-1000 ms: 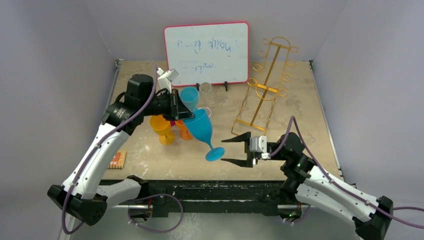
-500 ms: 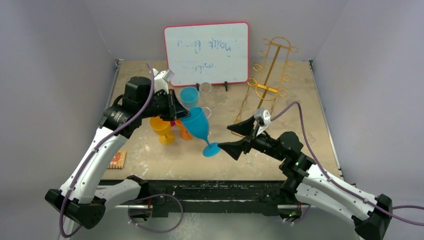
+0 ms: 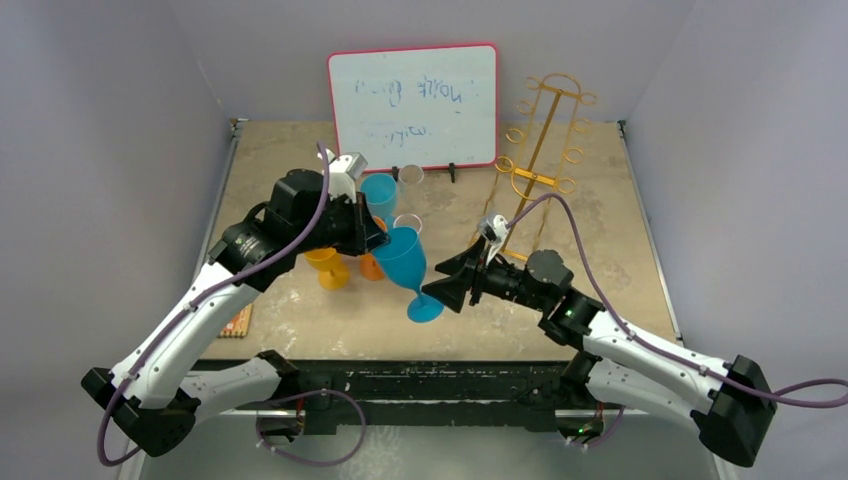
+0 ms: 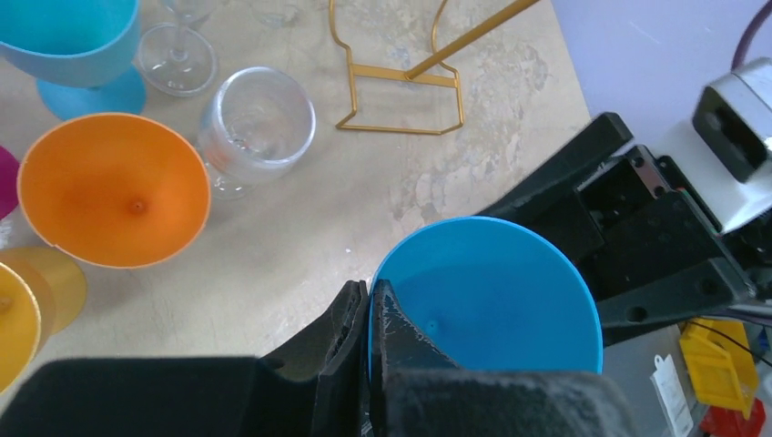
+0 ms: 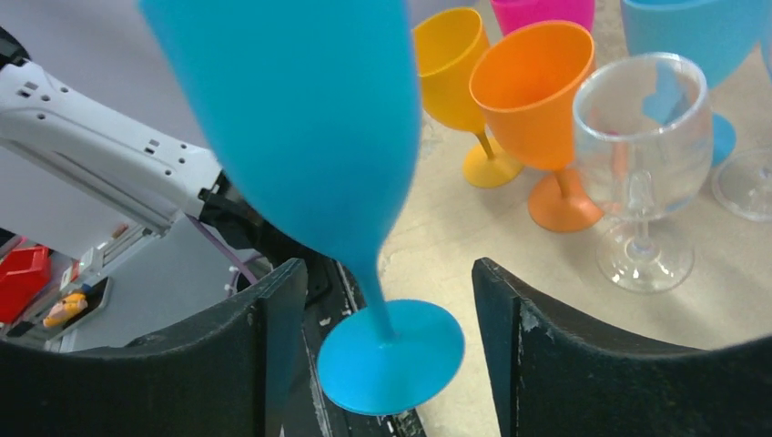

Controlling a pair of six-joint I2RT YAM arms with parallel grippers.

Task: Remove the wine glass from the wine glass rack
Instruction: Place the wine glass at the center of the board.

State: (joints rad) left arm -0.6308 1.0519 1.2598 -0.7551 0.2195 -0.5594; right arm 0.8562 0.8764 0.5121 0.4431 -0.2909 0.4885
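1. Against a second ago, finds the right gripper brought up and left from beside the foot of the blue wine glass to just short of its stem, with the wrist rolled. Finds the glass itself hardly shifted.
2. Shows the left gripper clamped on the rim of the blue wine glass, one finger inside the bowl and one outside.
3. Shows the right gripper released, jaws standing apart, both fingertips short of the stem just above the foot. Leaves a gap on both sides in the right wrist view, with no contact visible.
4. Places the blue wine glass off the wine glass rack and well apart from it. Has it tilted, bowl up at the left gripper, foot down toward the near edge of the table. Has the foot clear of the tabletop.
5. Puts the wine glass rack upright at the back right of the table, just beside the whiteboard.
6. Groups an orange glass, a yellow glass, a pink glass, a clear glass and a second blue glass upright on the table behind the held one.
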